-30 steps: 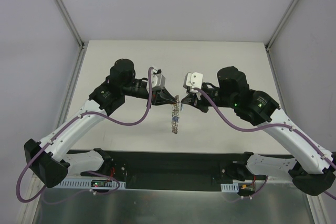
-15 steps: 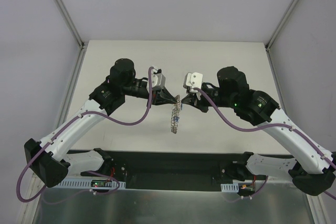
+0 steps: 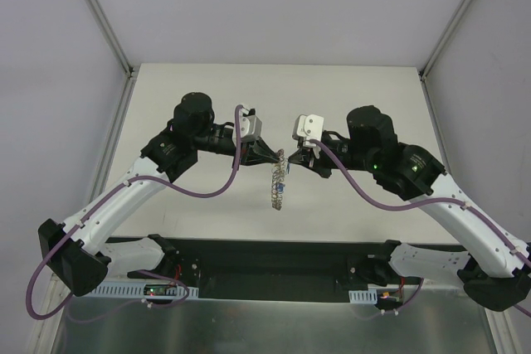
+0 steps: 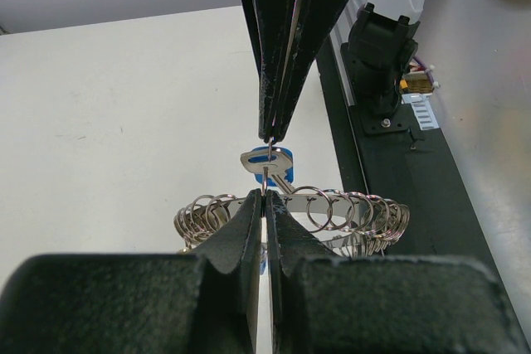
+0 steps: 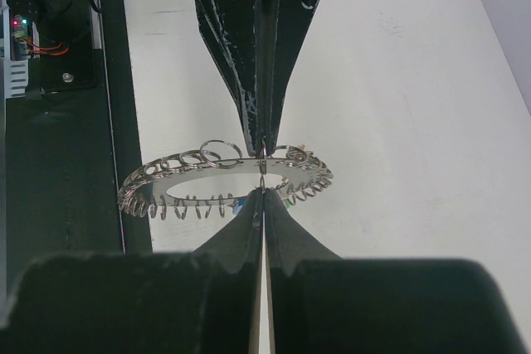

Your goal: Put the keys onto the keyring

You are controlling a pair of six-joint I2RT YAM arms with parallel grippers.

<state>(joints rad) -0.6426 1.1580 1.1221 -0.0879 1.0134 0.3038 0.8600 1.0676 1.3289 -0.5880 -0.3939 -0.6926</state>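
The keyring [image 3: 277,186] is a flat grey ring with many small wire loops on its rim. It hangs edge-on in the air between both arms. My left gripper [image 3: 279,157] and right gripper [image 3: 291,163] meet tip to tip at its top. In the left wrist view my left gripper [image 4: 265,194] is shut on one small wire loop of the keyring [image 4: 332,205]. A blue-headed key [image 4: 278,160] sits between the two tips. In the right wrist view my right gripper [image 5: 263,191] is shut on the same loop of the keyring [image 5: 199,181]. Small blue and green key heads [image 5: 286,201] show under the rim.
The white table [image 3: 216,94] lies below the hanging ring. A black base strip [image 3: 274,259] with the arm mounts and electronics runs along the near edge. Grey walls with metal rails [image 3: 99,14] close in the left, back and right.
My right arm has shifted slightly to the right. The keyring still hangs between both grippers in nearly the same place.
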